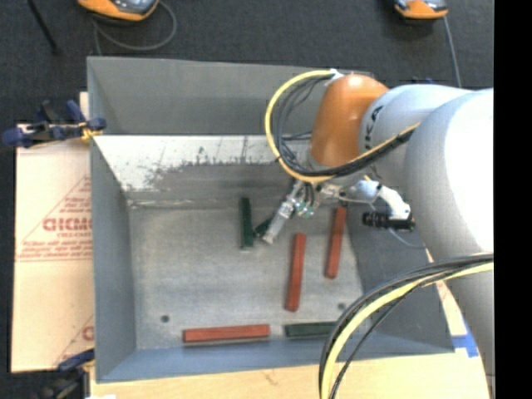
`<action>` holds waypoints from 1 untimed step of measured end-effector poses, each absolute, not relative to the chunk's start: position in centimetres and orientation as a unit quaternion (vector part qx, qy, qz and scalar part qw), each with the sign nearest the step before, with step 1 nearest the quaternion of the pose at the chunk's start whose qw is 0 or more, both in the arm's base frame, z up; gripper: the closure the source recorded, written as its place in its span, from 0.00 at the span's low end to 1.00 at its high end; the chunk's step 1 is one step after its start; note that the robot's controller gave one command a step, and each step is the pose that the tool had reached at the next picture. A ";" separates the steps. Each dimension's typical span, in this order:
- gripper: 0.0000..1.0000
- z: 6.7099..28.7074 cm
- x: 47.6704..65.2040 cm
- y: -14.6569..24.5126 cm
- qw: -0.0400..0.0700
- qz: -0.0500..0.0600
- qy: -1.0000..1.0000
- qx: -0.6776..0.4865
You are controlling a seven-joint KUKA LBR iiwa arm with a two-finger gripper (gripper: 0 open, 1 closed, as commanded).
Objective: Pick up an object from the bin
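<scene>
Arm (440, 165) of a picking robot reaches from the right into a grey metal bin (112, 248), with its orange wrist cover (342, 131) and looped yellow cables (278, 131) above the bin's floor. The jaws are low, near the middle of the bin and just beside the lower end of a dark green stick (246, 221). That stick lies flat, left of centre, and points toward the far wall. A short green piece (263, 227) slants between that stick and the jaws, and it is unclear whether the piece belongs to the stick. From this angle it cannot be told whether the jaws are released or clenched.

A red stick (294, 273) lies just right of the jaws, with a second red stick (335, 241) beside it but apart. A third red stick (226, 333) and a second green stick (309, 330) lie along the near wall, well apart from the jaws.

The dark green stick looks like a stiff, light bar with hard, smooth sides, unlikely to break or bend. Taken at its end it would probably swing or slip. The safer hold appears to be across its narrow width near the middle, where bare floor shows on both sides.
</scene>
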State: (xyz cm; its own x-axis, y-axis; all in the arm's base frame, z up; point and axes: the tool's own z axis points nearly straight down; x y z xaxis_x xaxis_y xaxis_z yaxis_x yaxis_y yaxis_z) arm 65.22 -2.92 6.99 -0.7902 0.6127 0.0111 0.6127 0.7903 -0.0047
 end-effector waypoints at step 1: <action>0.00 7.0 57.4 -2.2 0.001 0.001 -0.972 -0.236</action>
State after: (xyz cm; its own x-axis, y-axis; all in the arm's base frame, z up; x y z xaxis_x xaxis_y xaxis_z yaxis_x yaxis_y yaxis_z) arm 57.41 -2.20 7.00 -0.8882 0.4594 0.0006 0.4594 0.8882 -0.0021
